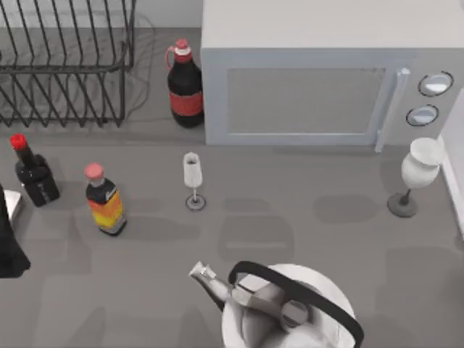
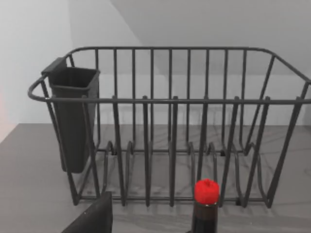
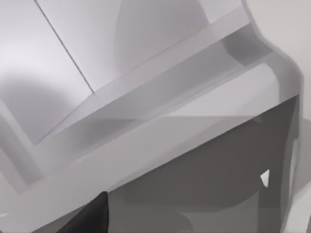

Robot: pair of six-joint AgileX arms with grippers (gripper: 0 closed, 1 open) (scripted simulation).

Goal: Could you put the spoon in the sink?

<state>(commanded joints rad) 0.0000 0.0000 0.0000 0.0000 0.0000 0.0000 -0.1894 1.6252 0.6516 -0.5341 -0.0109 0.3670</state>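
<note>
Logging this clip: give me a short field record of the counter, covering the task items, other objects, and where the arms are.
spoon: cannot be made out
sink: cannot be identified for certain
dish rack: far left of the counter, with a dark cutlery holder hung at one end
cola bottle: upright beside the microwave
red-capped dark bottle: upright, left edge
orange-labelled bottle: upright, right of it
small glass: upright, centre
white goblet: upright, right side
kettle: near edge
left arm: left edge, near the dark bottle
</note>
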